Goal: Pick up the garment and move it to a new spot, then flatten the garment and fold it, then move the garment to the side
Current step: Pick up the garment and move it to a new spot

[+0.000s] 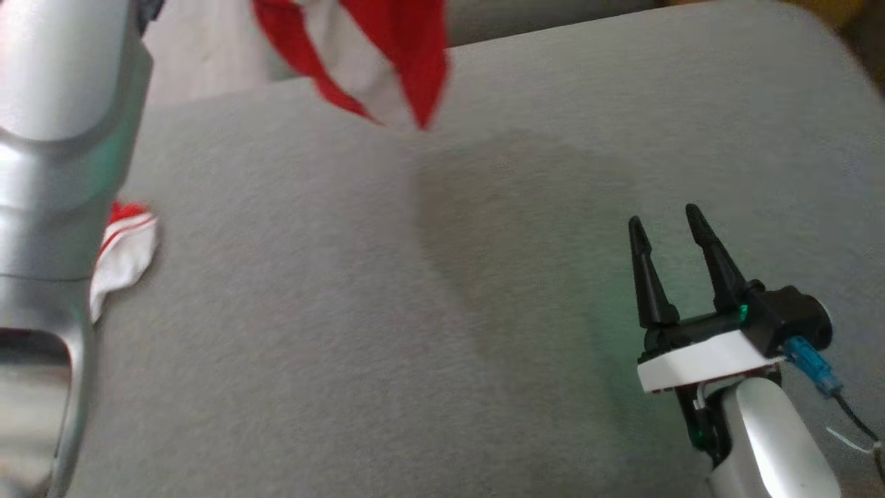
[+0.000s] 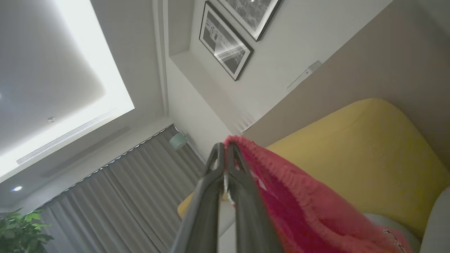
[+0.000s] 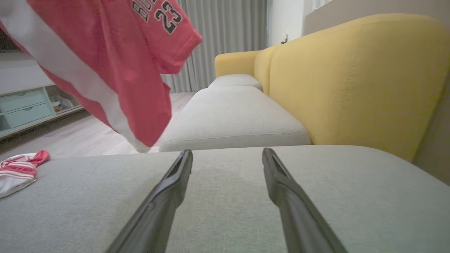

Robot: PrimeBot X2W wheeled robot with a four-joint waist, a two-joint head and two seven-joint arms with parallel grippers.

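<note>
Two grippers: left gripper point(image 2: 225, 147) clamps the red garment point(image 3: 133, 70) aloft; right gripper point(image 1: 663, 216) hovers, spread wide, over the cushion point(image 1: 387, 325).

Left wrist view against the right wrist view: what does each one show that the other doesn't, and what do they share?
Left wrist view: the ceiling, two framed pictures, a plant, and the left gripper shut on the red garment at its edge.
Right wrist view: the open right gripper pointing across the grey cushion, the number 23 on the hanging garment, a second garment, red and white, lying on the cushion, and pale drawers.
Both: the red garment, the yellow backrest and the grey curtain.
</note>
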